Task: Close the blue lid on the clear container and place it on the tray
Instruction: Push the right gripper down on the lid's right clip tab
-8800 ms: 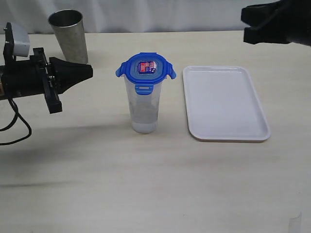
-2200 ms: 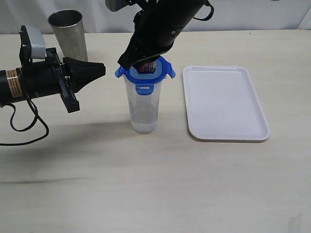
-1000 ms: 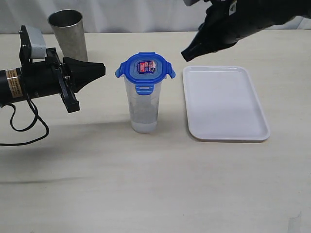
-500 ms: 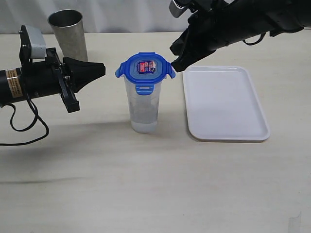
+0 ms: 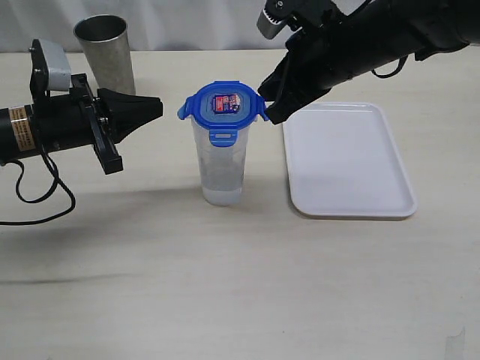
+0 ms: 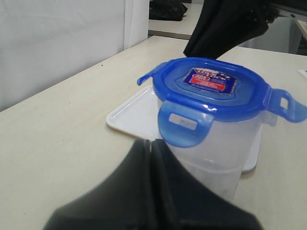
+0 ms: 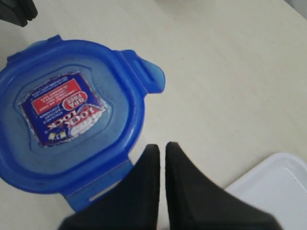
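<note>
Right gripper [image 5: 268, 114] has dropped to the tray-side flap of the glossy blue lid [image 5: 223, 105], clenched empty, perhaps touching; left gripper [image 5: 156, 109] clenched, apart; translucent tapered clear container [image 5: 221, 169] near the low-rimmed tray [image 5: 349, 161].

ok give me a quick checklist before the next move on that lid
1. blue lid seated level on the clear container: ok
2. side flaps snapped down: not ok, both stick outward
3. front flap latched: cannot tell, it hangs down
4. right gripper shut and beside the tray-side flap: ok; contact cannot tell
5. left gripper shut, apart from the container: ok
6. tray free for placing: ok, nothing on its visible part
</note>
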Controlling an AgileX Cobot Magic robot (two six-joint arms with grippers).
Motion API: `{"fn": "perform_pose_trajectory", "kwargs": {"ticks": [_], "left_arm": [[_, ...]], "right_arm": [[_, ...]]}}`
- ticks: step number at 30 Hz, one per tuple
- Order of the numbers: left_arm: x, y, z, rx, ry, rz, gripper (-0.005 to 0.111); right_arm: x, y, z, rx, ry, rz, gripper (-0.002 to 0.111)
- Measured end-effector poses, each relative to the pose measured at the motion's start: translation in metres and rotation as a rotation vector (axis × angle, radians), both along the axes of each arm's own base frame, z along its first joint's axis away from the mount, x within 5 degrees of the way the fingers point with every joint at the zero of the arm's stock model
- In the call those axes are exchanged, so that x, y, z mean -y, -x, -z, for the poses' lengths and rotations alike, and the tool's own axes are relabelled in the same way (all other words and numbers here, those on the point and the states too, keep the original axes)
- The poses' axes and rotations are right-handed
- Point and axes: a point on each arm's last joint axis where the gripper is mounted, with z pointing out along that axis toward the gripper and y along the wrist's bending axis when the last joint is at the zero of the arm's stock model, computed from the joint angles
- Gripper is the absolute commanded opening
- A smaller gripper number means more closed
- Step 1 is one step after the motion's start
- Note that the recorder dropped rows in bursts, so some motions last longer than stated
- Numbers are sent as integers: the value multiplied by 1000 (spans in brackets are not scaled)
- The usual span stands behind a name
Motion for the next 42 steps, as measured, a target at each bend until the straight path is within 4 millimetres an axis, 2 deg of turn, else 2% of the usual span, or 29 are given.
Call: {"fn": "perform_pose_trajectory", "kwargs": {"ticks": [42], "left_arm": [[0,0,0,-2,1,0,0]], "right_arm": [[-1,4,2,-90,-35,37,4]]}}
